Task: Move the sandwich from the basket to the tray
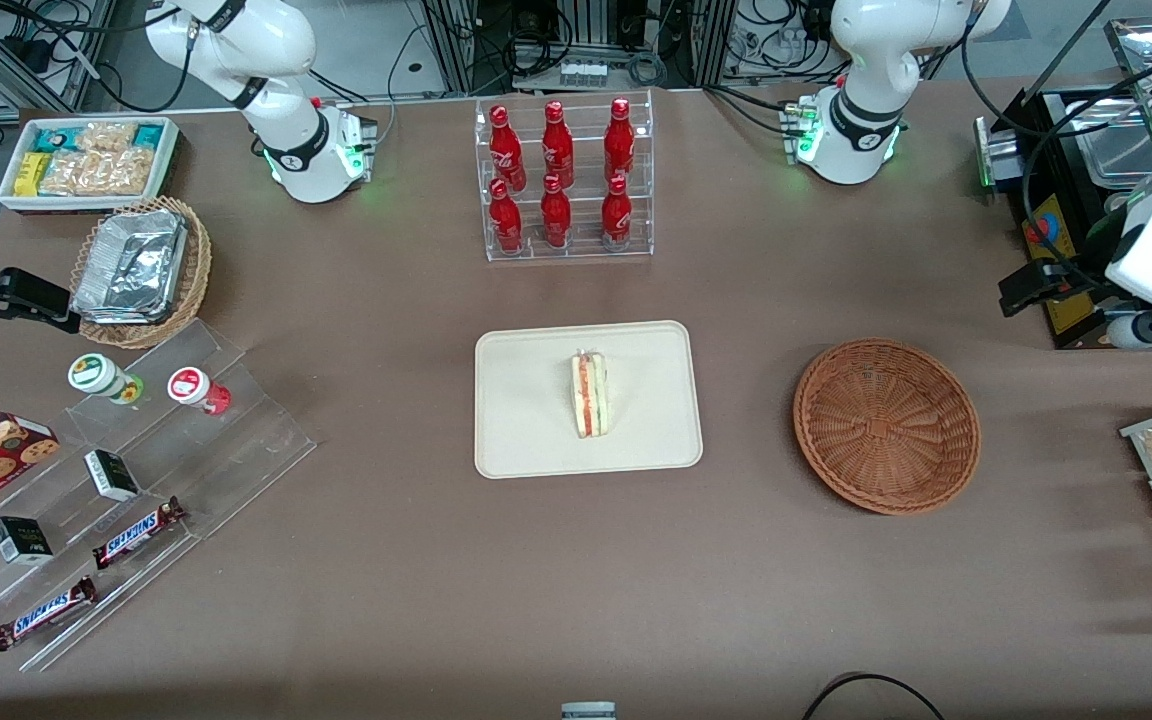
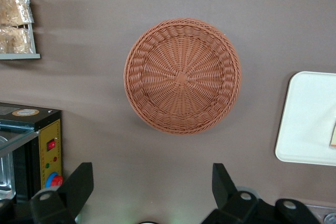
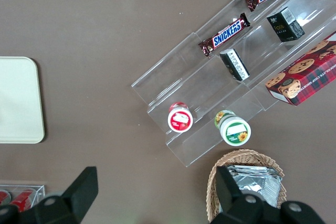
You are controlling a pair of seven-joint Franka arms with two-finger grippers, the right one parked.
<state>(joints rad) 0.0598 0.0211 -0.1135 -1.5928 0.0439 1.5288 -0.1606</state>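
The basket point(image 1: 886, 426) sits bare on the brown counter point(image 1: 416, 560), at three o'clock of the tray point(image 1: 526, 420). On the tray's middle the sandwich point(image 1: 591, 393) stands on edge, filling stripe up. Farthest back, the pincer point(image 2: 152, 190) hangs released above the counter, holding nothing, the basket at its eight o'clock.

I had the left arm drawn up at its own end of the surface, the end effector point(image 2: 152, 182) hanging high, fingers point(image 2: 79, 184) spread wide and empty.
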